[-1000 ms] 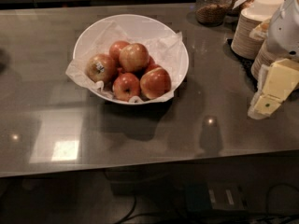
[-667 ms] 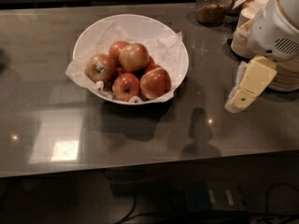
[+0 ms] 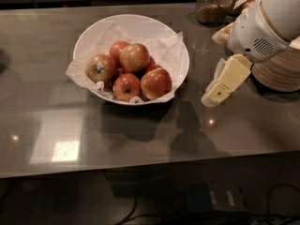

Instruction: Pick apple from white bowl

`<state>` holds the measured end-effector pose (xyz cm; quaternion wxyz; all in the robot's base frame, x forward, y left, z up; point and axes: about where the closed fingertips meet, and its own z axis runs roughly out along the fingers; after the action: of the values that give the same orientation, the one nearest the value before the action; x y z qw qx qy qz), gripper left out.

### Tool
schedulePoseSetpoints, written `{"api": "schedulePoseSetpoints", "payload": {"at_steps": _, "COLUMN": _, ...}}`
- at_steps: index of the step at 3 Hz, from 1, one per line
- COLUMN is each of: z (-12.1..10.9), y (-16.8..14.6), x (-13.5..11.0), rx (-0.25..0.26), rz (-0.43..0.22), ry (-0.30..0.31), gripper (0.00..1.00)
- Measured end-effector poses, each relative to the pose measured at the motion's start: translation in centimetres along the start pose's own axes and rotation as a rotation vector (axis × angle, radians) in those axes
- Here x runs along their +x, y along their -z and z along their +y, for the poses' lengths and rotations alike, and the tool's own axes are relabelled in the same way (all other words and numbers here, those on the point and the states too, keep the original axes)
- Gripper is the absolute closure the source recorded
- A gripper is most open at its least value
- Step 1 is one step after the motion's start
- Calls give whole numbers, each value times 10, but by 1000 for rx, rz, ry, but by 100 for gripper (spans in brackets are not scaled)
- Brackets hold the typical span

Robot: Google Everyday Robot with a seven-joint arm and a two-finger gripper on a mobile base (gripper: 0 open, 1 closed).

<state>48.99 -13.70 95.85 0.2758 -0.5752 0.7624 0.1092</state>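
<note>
A dark grey countertop [image 3: 140, 139] is stretching across the foreground, reflecting a bright square of light. Above its right side, the robot's gripper [image 3: 211, 99], pale yellow below a white arm [image 3: 267, 22], is hanging tip-down near the white bowl's right rim, not touching it. It is open. Over the last second it has been sliding left from the frame's edge toward the bowl, so the approach is under way but the reach in has not begun. The white bowl [image 3: 140, 25], lined with paper, is sitting left of centre, its fruit undisturbed. The apple [image 3: 134, 56], large and red-orange with a yellow blush, is resting on top of the pile. Behind are standing a glass jar [image 3: 213, 6] and stacked tan paper bowls [image 3: 279, 69].
</note>
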Motion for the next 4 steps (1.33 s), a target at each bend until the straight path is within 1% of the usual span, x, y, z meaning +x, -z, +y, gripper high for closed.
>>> {"api": "schedulePoseSetpoints", "payload": {"at_steps": 1, "z": 13, "y": -2, "x": -10, "rx": -91, "rz": -128, "ry": -20, "gripper": 0}}
{"api": "schedulePoseSetpoints", "payload": {"at_steps": 2, "z": 13, "y": -2, "x": -11, "rx": -91, "rz": -128, "ry": -20, "gripper": 0}}
{"api": "schedulePoseSetpoints", "payload": {"at_steps": 3, "z": 16, "y": -20, "x": -18, "rx": -96, "rz": -152, "ry": -17, "gripper": 0}}
{"api": "schedulePoseSetpoints", "payload": {"at_steps": 4, "z": 18, "y": -39, "x": -30, "rx": -112, "rz": -179, "ry": -15, "gripper": 5}}
